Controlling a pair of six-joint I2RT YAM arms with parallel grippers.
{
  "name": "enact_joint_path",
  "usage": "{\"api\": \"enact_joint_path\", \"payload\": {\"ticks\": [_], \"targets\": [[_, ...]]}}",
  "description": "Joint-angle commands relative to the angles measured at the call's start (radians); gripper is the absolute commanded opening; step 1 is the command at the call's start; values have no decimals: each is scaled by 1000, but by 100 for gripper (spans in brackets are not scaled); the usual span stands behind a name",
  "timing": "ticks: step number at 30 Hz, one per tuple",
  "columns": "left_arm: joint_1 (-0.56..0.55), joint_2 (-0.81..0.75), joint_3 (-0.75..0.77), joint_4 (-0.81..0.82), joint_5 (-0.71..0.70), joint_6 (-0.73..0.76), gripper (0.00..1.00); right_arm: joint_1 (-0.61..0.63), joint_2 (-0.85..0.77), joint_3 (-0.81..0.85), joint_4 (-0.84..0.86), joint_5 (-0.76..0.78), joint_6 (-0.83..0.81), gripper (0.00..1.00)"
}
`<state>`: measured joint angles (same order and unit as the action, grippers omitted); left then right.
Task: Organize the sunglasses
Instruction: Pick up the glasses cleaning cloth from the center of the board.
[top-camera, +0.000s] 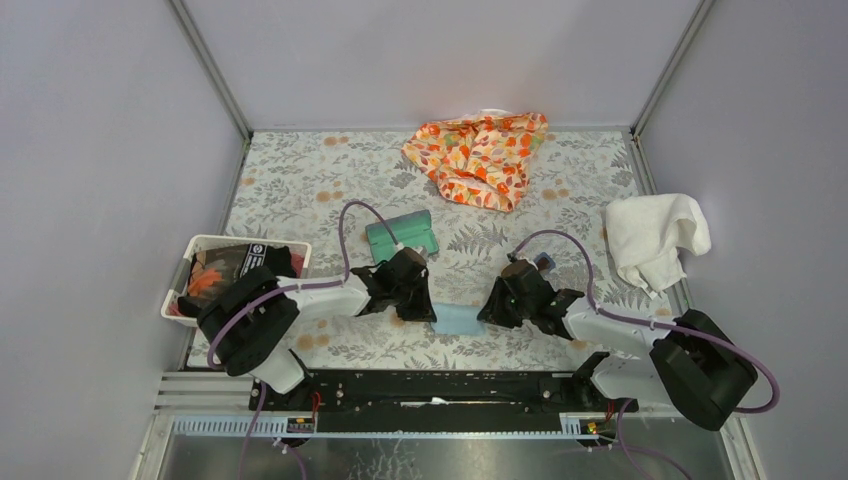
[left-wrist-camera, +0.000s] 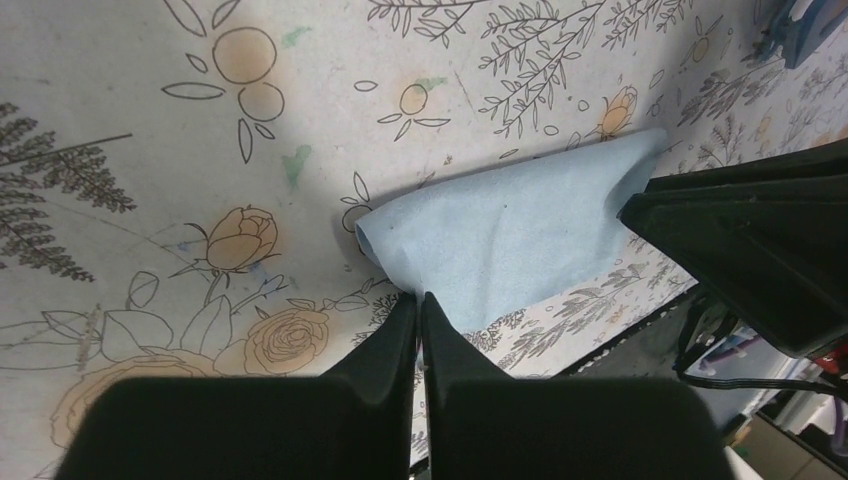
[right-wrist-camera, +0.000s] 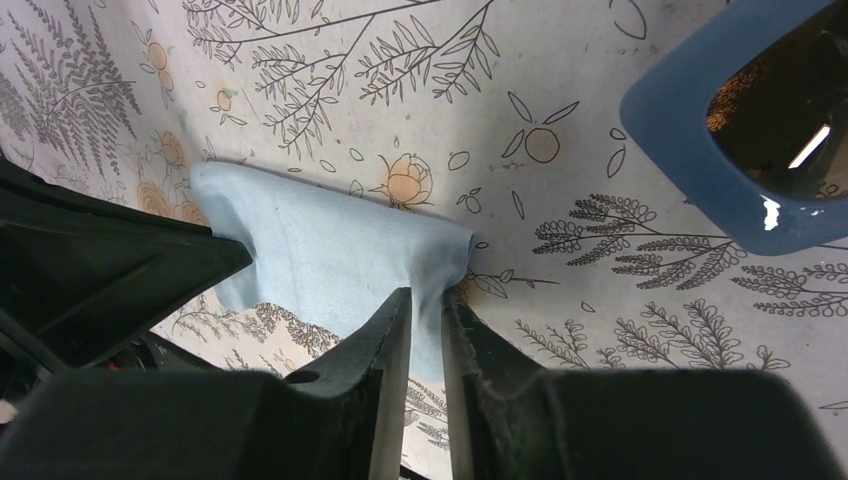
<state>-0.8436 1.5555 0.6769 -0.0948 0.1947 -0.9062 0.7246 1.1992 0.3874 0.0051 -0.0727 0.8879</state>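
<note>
The table (top-camera: 300, 190) has a flower-print top, and both arms reach low across its near half toward each other. The left arm (top-camera: 320, 295) runs from its base at the near left out to the right, wrist bent down. The right arm (top-camera: 610, 330) mirrors it from the near right, stretched leftward with its wrist also tipped toward the tabletop.

At the far edge lies an orange fabric (top-camera: 478, 158) in a crumpled heap. A white towel (top-camera: 655, 235) sits bunched at the right edge. A white basket (top-camera: 200, 248) with dark contents stands at the left, just beside the left arm. A green case (top-camera: 402, 237) lies just beyond the left wrist.

Between the two grippers is a light blue cloth (top-camera: 458, 320). The left gripper (left-wrist-camera: 420, 298) has its fingers (left-wrist-camera: 385, 345) pressed almost together, tips on the cloth's left edge and apparently pinching it. The right gripper (right-wrist-camera: 427, 300) is closed on the opposite side, with a fold of the cloth caught between its fingers (right-wrist-camera: 375, 350).

The sunglasses (right-wrist-camera: 680, 170), blue-framed with dark lenses, lie on the table on the far side of the right wrist, apart from the cloth and held by neither gripper.
</note>
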Motion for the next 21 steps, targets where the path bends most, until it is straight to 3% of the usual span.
{"api": "enact_joint_path", "payload": {"ticks": [1, 4, 5, 13, 21], "targets": [[-6, 19, 15, -25, -18, 13, 1, 9, 27, -6, 21, -5, 3, 20], [-6, 4, 25, -34, -23, 16, 0, 9, 30, 5, 20, -6, -8, 2], [-6, -4, 28, -39, -25, 19, 0, 9, 29, 13, 15, -6, -11, 0], [34, -103, 85, -114, -57, 46, 0, 9, 29, 165, -62, 20, -105, 0], [204, -175, 159, -236, -111, 142, 0, 0, 213, 429, -46, 52, -231, 0]]}}
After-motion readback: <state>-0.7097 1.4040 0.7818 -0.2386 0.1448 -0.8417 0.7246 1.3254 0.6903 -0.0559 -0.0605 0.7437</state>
